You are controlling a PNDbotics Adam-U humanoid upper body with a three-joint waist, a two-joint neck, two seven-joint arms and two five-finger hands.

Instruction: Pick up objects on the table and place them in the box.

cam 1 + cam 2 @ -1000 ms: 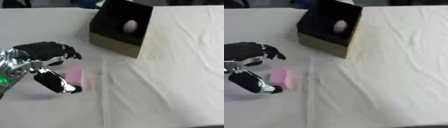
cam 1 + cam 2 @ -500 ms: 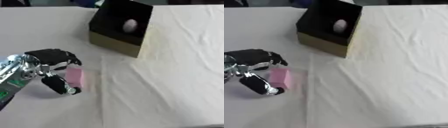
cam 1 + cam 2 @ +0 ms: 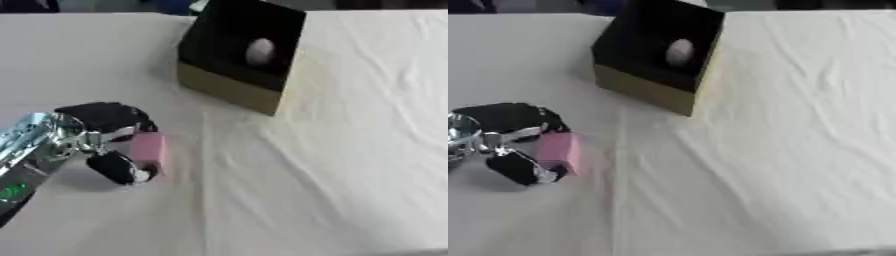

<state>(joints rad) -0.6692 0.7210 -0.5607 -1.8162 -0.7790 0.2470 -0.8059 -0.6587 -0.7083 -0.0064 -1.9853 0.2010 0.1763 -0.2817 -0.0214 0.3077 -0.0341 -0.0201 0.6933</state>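
While your left hand (image 3: 109,137) curled around the pink block (image 3: 147,150), fingers above, thumb below | block lay on the white table (image 3: 350,150), well short of the box (image 3: 241,55) | box held a pale rounded object (image 3: 259,51) | step, likely: grasping | next: lift, carry to box.

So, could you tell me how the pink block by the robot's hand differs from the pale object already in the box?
The pink block is flat-sided and rectangular; the pale object is rounded, egg-like. The block lies on the white tablecloth outside the box, while the pale object sits inside its dark interior. The left hand has fingers and thumb curled around the block; nothing touches the pale object. Both are small and light-coloured.
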